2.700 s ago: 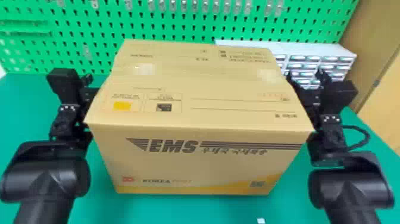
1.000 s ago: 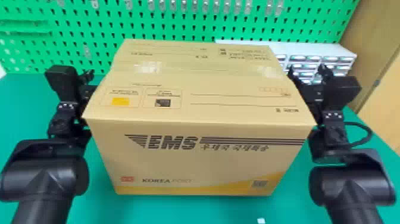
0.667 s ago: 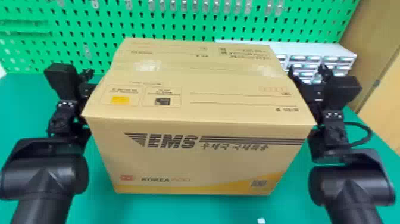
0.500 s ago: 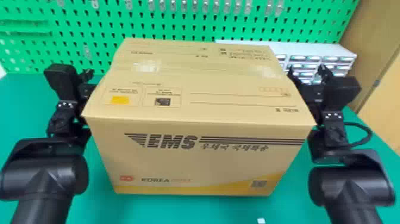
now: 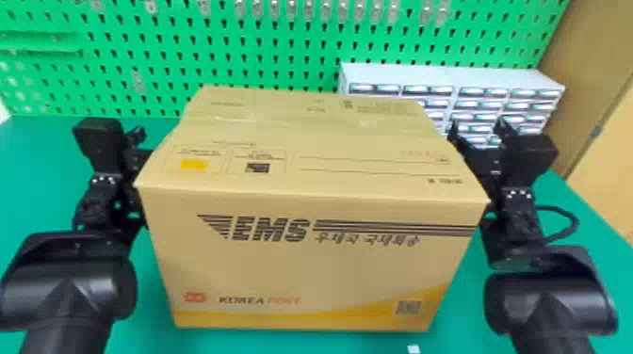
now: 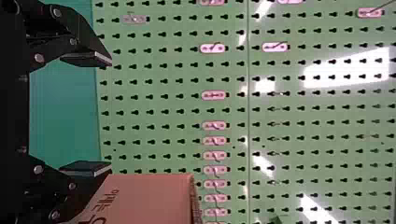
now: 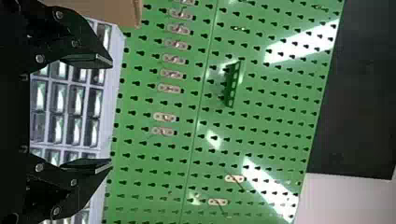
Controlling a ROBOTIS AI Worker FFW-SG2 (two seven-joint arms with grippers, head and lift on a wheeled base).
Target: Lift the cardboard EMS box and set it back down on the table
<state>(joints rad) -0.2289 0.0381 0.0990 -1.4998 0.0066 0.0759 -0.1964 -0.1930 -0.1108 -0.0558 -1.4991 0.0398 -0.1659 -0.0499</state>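
The cardboard EMS box [image 5: 301,263] stands between the arms, printed front toward me, its closed lid visible. At its left side is my left gripper [image 5: 136,135]; opposite, at the right side, is my right gripper [image 5: 479,131]. In the left wrist view the left gripper [image 6: 111,113] is open, one finger beside the box's edge [image 6: 149,198]. The right gripper [image 7: 112,113] is open too, with a corner of the box [image 7: 114,11] near one finger. The arms flank the box closely; where they touch it is hidden. Whether its underside rests on the table cannot be told.
The green table [image 5: 28,188] extends around the box. Behind stands a green pegboard [image 5: 263,52] with small fittings. A white drawer cabinet [image 5: 452,77] is at the back right, behind the right gripper. A small white scrap [image 5: 413,349] lies near the front edge.
The box has changed tilt: its lid's far edge sits lower in the head view and its front face shows taller. Both grippers have dropped slightly in that view, and the right one has shifted inward.
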